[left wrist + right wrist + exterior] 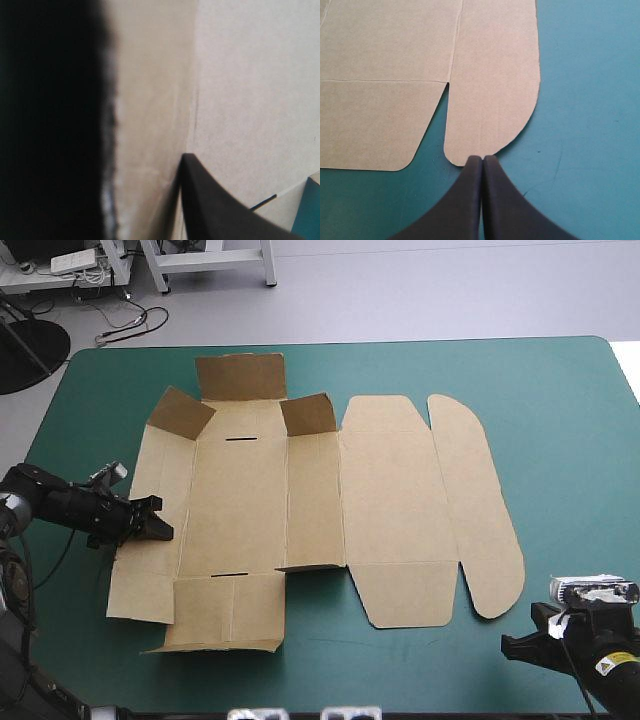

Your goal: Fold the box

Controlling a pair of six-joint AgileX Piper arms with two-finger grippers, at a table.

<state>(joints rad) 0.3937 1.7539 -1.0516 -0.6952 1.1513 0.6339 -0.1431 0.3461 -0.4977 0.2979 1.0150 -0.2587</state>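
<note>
Teal-green desk [570,440] fills most of the high view. The brown box [390,500] is spread across the middle of it, closer to the left edge than the right, and it's mostly one flat cut sheet.

The rounded flap [478,500] lies flat at the right end. Over on the left part a few bits stand up: the far flap [240,375], the left corner flap [182,412] and the right corner flap [308,414]. The near flap [225,615] is nearly flat, though its near edge looks a touch lifted.

Left tool [166,532] sits at the outer edge of the box's left side panel [150,570]. In its wrist view one black finger [215,210] lies against the board by a crease. The other side of that view is just a dark blur, with a strip of brown board in between. So it's still partly open, closing on the sheet.

Right tool [482,158] is down by the desk's near-right corner, off the box. Its fingers are pressed together into one point, with the tip just beside the near end of the rounded flap. It doesn't actually touch.

Smallest bits are two thin cuts in the board, the far slot [240,439] and the near slot [228,573].
</note>
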